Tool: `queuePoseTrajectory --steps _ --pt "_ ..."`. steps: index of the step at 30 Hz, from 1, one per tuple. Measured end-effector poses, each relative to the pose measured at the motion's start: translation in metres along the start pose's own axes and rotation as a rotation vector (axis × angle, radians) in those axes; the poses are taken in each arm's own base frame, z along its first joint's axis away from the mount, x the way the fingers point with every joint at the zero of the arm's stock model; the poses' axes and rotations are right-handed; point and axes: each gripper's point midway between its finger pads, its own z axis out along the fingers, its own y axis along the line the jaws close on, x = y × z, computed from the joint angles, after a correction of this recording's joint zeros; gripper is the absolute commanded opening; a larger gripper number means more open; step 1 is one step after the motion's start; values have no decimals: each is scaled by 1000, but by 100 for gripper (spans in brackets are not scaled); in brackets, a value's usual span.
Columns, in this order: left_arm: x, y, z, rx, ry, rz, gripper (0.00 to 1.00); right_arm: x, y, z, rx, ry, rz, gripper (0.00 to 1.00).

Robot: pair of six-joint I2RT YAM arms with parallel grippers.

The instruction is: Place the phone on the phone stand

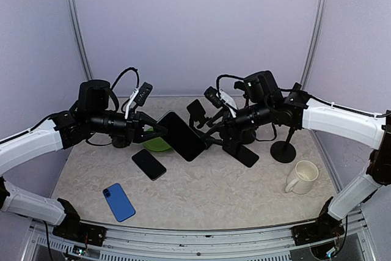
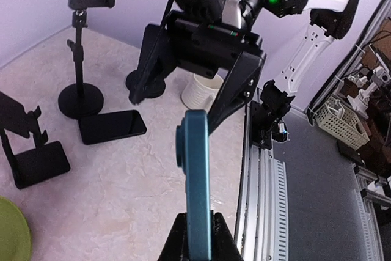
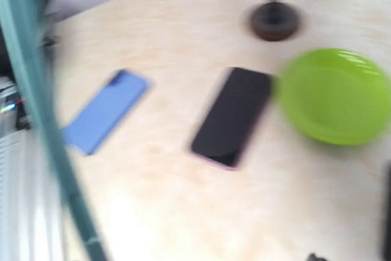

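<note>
Left gripper (image 1: 157, 131) pinched tight on teal-edged phone (image 1: 181, 136), held above the counter (image 1: 201, 194) at frame centre. Right gripper (image 2: 176, 112) spread, just beyond the phone's far end. Folding phone stand (image 2: 33, 162) lower left in left wrist view, pole phone stand (image 2: 79, 99) behind it. Blue phone (image 1: 118, 202), black phone (image 1: 148, 164), green bowl (image 1: 156, 145) and mug (image 1: 303, 176) on the counter.

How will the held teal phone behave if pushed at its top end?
The teal phone looks rigid, so it should not bend. The left gripper pinches only one end, so it may pivot or slip.
</note>
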Motion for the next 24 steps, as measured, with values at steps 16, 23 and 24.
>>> queuePoseTrajectory --steps 16,23,24 --pt "18 2 6 36 85 51 0 25 31 36 -304 54 -30 35" --pt "14 7 5 11 75 62 25 24 38 38 -360 46 -31 0" --pt "13 9 5 0 73 65 32 25 41 37 -378 45 -35 0"
